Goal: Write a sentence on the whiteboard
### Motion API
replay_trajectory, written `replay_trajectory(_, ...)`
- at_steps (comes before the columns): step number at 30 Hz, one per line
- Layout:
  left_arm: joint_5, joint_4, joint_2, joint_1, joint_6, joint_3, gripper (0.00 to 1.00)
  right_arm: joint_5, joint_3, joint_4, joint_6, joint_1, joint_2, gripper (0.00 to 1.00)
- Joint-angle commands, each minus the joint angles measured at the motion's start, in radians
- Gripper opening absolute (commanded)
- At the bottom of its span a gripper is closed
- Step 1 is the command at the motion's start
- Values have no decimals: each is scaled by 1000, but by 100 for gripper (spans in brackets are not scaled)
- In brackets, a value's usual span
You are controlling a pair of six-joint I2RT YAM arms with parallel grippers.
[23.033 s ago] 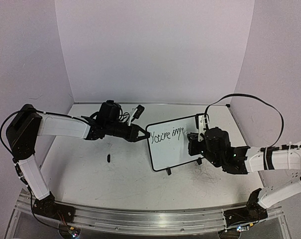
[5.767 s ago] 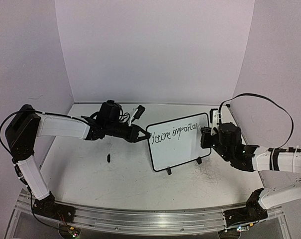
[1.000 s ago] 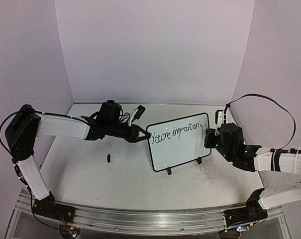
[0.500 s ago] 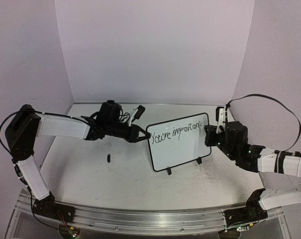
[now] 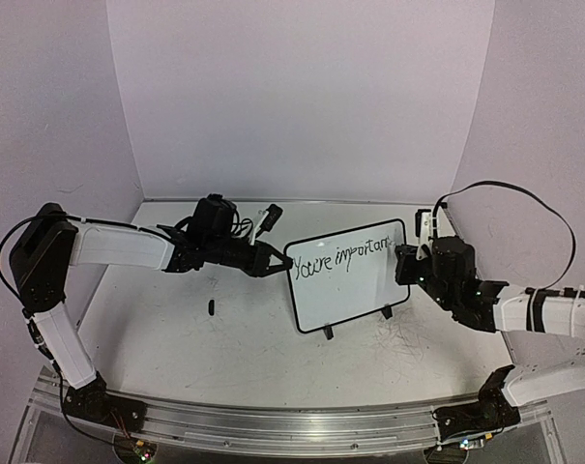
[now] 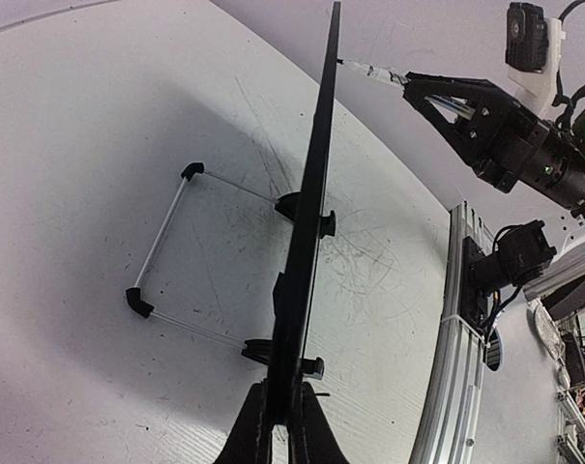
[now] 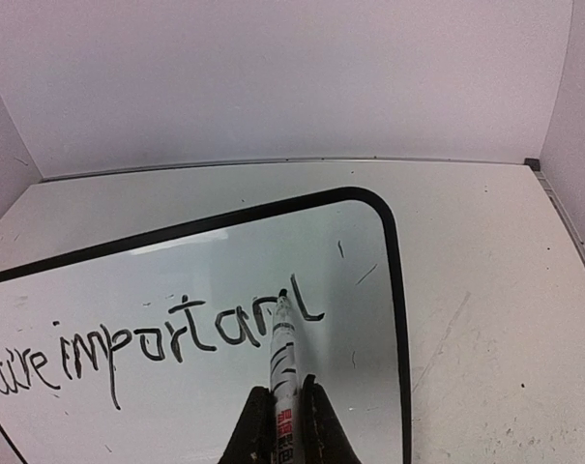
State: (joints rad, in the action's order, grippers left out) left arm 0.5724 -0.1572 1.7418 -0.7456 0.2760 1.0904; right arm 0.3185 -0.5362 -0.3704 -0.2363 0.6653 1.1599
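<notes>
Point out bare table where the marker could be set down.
Widest: table between whiteboard and rail. Also left of the small black piece. Crowded at whiteboard's ends: left gripper clamps, right gripper holds marker.

Whiteboard (image 5: 348, 275): small, rectangular, white face, thin black frame with rounded corners. It stands nearly upright on the surface, right of centre, on two small black feet, with a thin wire prop resting on the surface behind it. Black handwriting runs along the top, "You're importan" plus one last hooked stroke; the face below is blank apart from a few faint flecks. My left pincer (image 5: 277, 263) is clamped on its left edge. The marker (image 7: 283, 362) in my right pincer (image 7: 282, 425) has its tip at that last stroke.
</notes>
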Motion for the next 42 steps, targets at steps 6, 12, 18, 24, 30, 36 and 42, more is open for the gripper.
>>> replay_trajectory(6,-42,24,-33,2,-44,-9,0,6,-31,-52,2,-15,22,0)
replay_trajectory(12,-45,25,-33,2,-44,-10,0,64,-57,-1,-12,-16,36,0)
replay_trajectory(18,-53,25,-35,2,-47,-11,0,109,3,51,-17,-16,-211,0)
replay_trajectory(24,-49,25,-31,2,-45,-7,0,-66,-13,204,5,-16,-277,0)
replay_trajectory(30,-59,25,-40,2,-48,-11,0,-267,-13,250,24,-16,-318,0)
replay_trajectory(36,-66,25,-39,2,-51,-12,0,-366,-12,260,8,-7,-310,0)
replay_trajectory(42,-66,27,-40,2,-54,-10,0,-375,-28,267,-19,50,-262,0)
